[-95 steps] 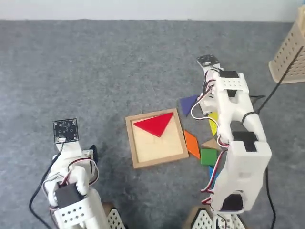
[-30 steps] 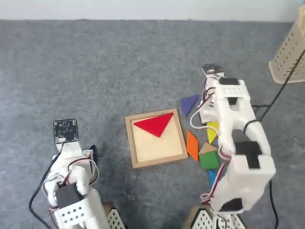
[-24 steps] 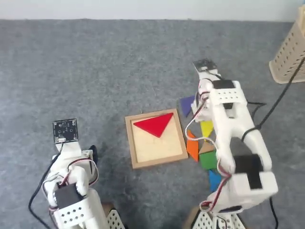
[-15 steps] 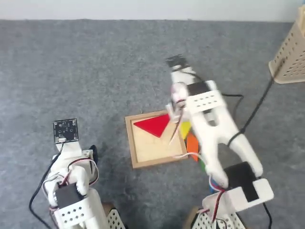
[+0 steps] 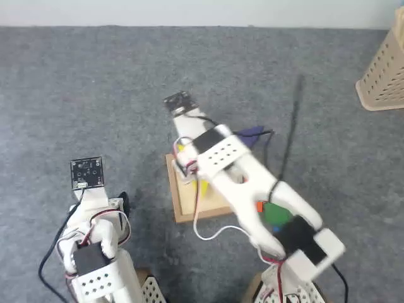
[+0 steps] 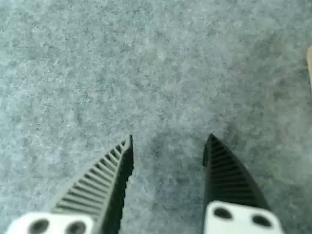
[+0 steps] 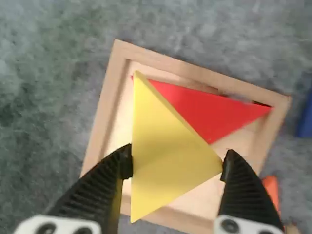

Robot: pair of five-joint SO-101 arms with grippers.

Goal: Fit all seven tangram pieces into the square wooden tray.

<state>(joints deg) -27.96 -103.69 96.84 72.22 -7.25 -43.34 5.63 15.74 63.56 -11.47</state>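
Right wrist view: the right gripper (image 7: 178, 163) is clamping the yellow triangle (image 7: 163, 151) by two of its edges and holding it over the square wooden tray (image 7: 101, 131). The red triangle (image 7: 209, 114) is lying inside the tray, along one wall. One yellow corner is overlapping the tray's rim, so the piece does not appear to be seated; the step in hand is judged to be the placing of the second piece. The next move calls for lowering the yellow triangle onto the bare floor beside the red one, without it riding up on rim or neighbour. High view: the purple piece (image 5: 252, 132) and green piece (image 5: 274, 213) are waiting on the carpet beside the tray. Left wrist view: the left gripper (image 6: 169, 146) is hanging with jaws apart over bare carpet.
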